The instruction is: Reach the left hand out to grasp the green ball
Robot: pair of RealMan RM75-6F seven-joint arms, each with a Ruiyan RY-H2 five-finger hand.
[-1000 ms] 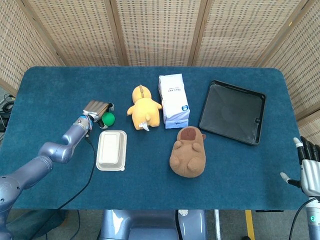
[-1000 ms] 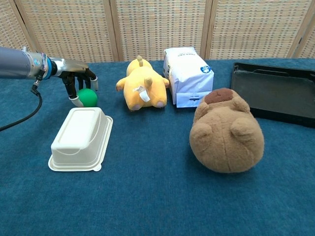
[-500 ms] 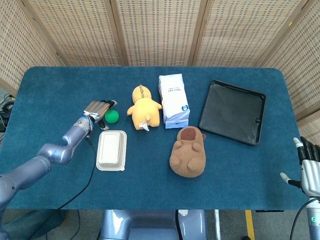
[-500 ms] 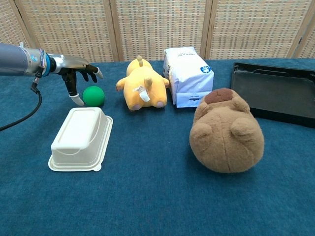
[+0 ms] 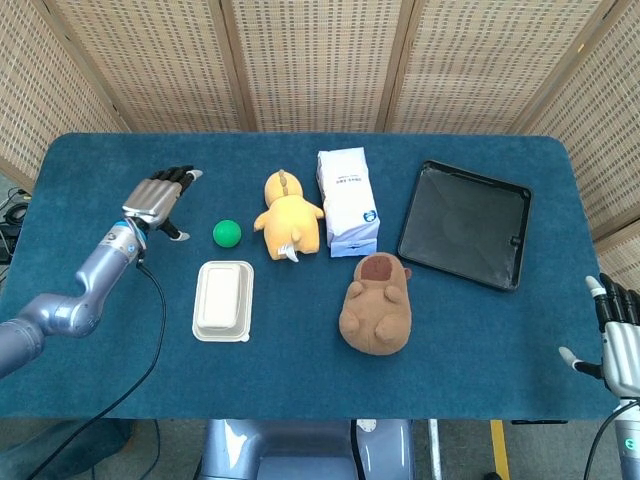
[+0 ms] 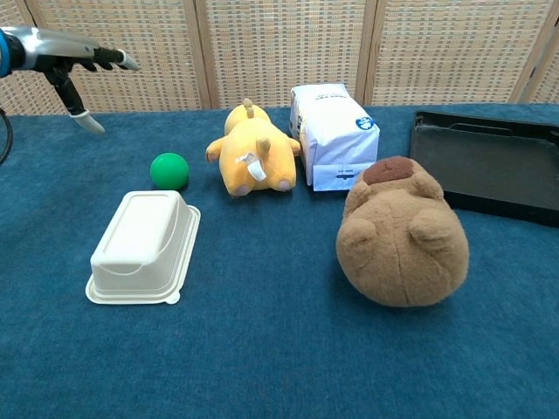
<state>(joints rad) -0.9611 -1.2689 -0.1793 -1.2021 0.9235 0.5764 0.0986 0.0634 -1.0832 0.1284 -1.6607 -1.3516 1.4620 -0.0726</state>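
Your left hand (image 5: pixel 158 196) has pulled back, fingers spread and empty; small green ball (image 5: pixel 227 233) now lies on the worktop's left side.

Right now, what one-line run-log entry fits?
left robot hand: open, raised, left of green ball | ball: on table, ungrasped | right robot hand: idle

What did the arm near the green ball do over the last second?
The left hand let go of the green ball, opened, and lifted up and away to the left. The ball rolled slightly toward the yellow plush. The toys, container, bag, tray and right hand stayed put.
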